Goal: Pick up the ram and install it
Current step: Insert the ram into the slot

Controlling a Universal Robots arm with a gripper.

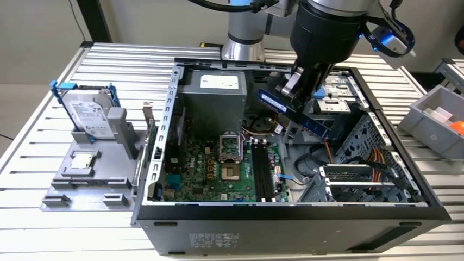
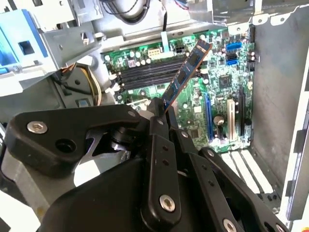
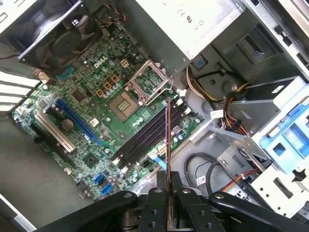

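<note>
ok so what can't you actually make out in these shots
- ram, gripped middle: second wrist view, buried between the jaws of the gripper
- ram's chips: first wrist view, the stick is seen edge-on as a thin line
- memory slots, whether the latches are open: exterior view, too small to tell
- grey bin: exterior view's right, cut off by the picture edge

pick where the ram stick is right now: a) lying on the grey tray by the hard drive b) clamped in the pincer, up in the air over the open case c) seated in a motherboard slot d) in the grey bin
b: the pincer is shut on the middle of the ram stick, which hangs above the motherboard, clear of the black memory slots.
</note>
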